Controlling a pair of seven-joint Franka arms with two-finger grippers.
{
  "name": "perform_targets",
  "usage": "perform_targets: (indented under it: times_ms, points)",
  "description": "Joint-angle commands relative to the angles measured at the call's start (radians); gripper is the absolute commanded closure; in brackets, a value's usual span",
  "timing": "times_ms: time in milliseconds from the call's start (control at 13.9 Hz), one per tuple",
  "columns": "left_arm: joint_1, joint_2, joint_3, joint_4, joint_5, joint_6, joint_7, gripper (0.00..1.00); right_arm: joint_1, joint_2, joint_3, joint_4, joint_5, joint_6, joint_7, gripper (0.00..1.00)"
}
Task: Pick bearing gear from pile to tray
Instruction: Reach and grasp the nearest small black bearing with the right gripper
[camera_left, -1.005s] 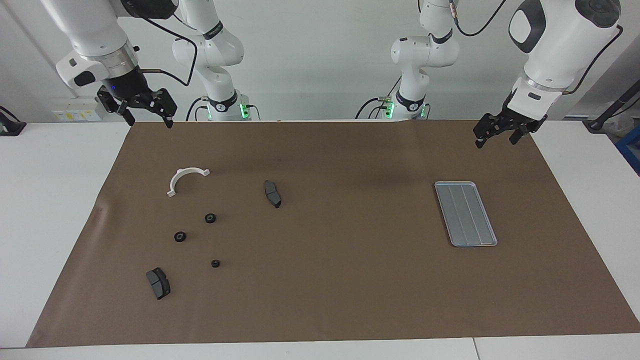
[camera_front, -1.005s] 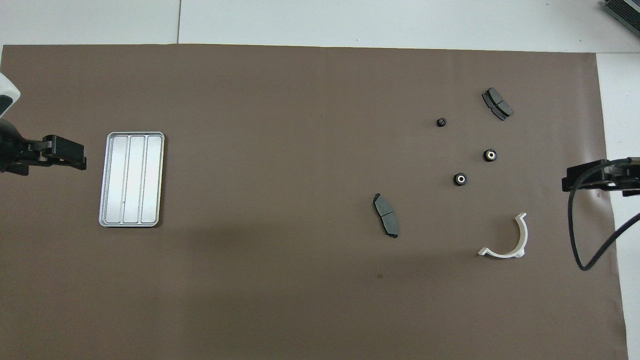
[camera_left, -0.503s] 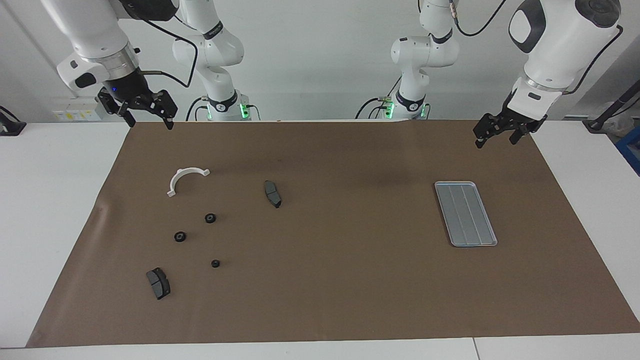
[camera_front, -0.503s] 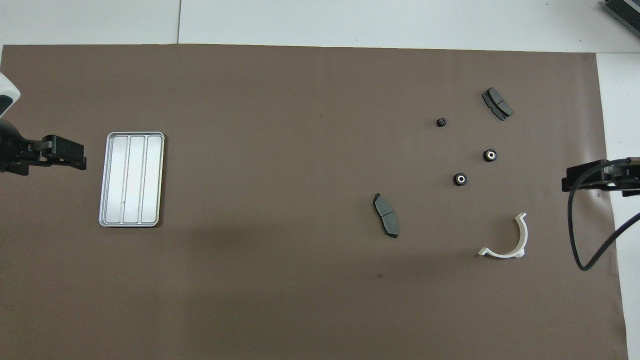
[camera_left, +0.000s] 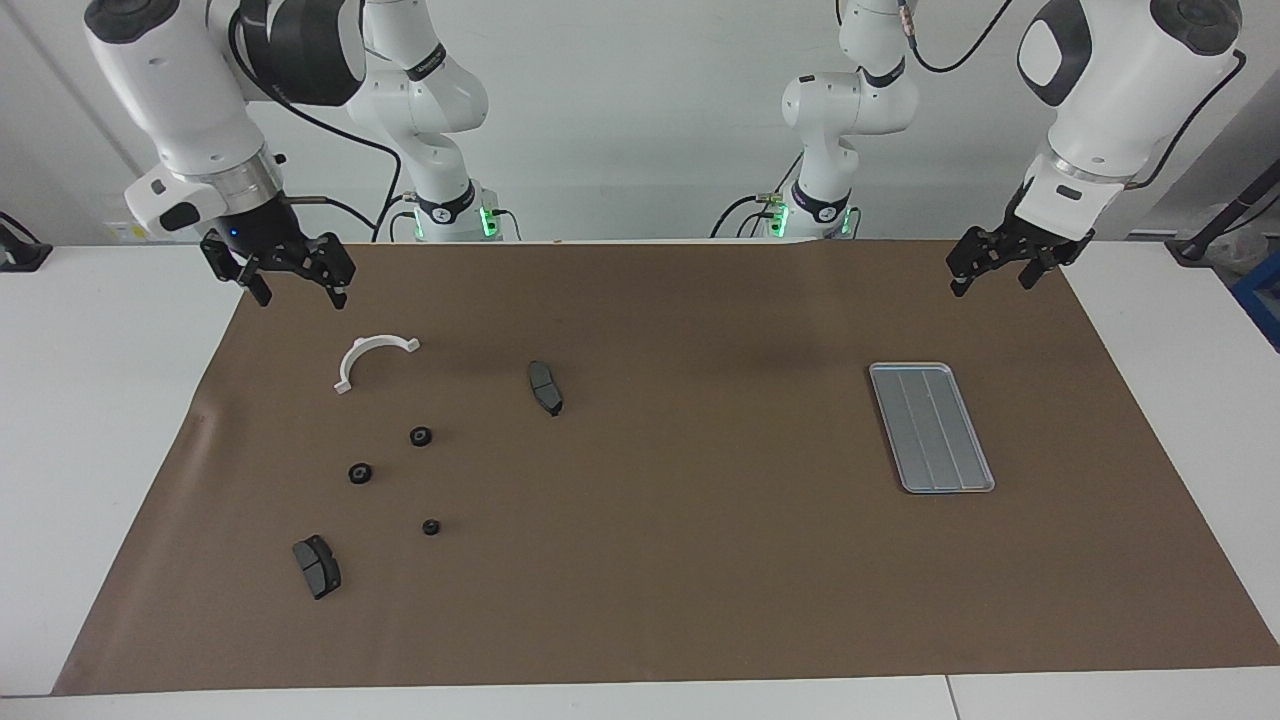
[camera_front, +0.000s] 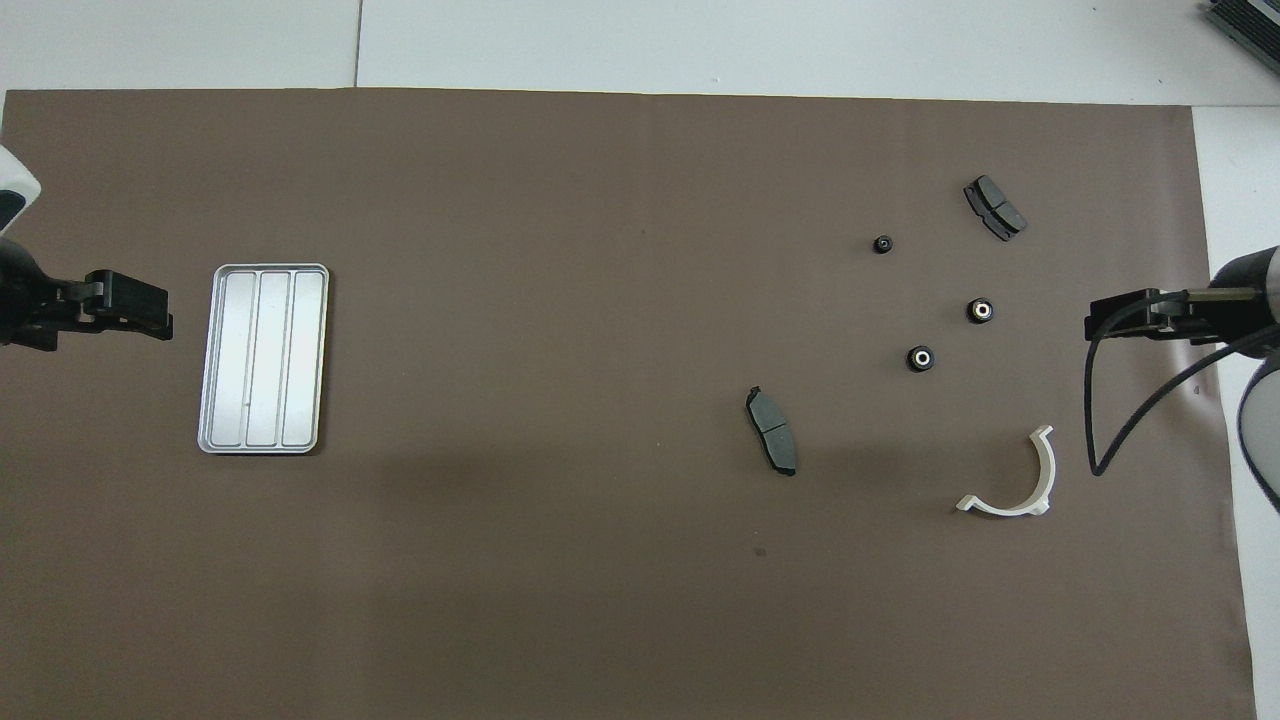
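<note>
Lying bare: tray (camera_left: 931, 427), holding no gears (camera_left: 421, 436).

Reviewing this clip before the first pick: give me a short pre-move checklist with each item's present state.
1. Tray holds nothing: ok.
2. Three black gears lie apart on the brown mat, none stacked: ok.
3. Right gripper open, holding nothing: ok.
4. Right gripper over a gear: not ok; it hangs over the mat's right edge, beside the white bracket.
5. Left gripper waits off the tray: ok.
6. Brake pads apart from the gears: ok.
</note>
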Motion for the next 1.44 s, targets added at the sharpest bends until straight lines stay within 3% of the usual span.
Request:
perform_targets:
  times_ms: [0, 646, 933, 1364]
  points:
    - [0.008, -0.015, -0.006, -0.01, 0.018, -0.005, 0.002, 0.0, -0.032, 0.086, 0.006, -0.002, 0.002, 0.091, -0.066, 0.0]
    - [0.007, -0.015, -0.008, -0.01, 0.018, 0.004, 0.009, 0.0, -0.022, 0.39, 0.006, 0.001, 0.002, 0.482, -0.163, 0.0]
    - [-0.001, -0.013, -0.011, -0.013, 0.01, 0.058, 0.013, 0.0, -0.025, 0.453, 0.007, -0.01, 0.004, 0.496, -0.167, 0.0]
    - [-0.004, -0.015, -0.012, -0.021, 0.007, 0.078, 0.08, 0.0, -0.023, 0.458, 0.007, -0.094, 0.004, 0.587, -0.166, 0.0]
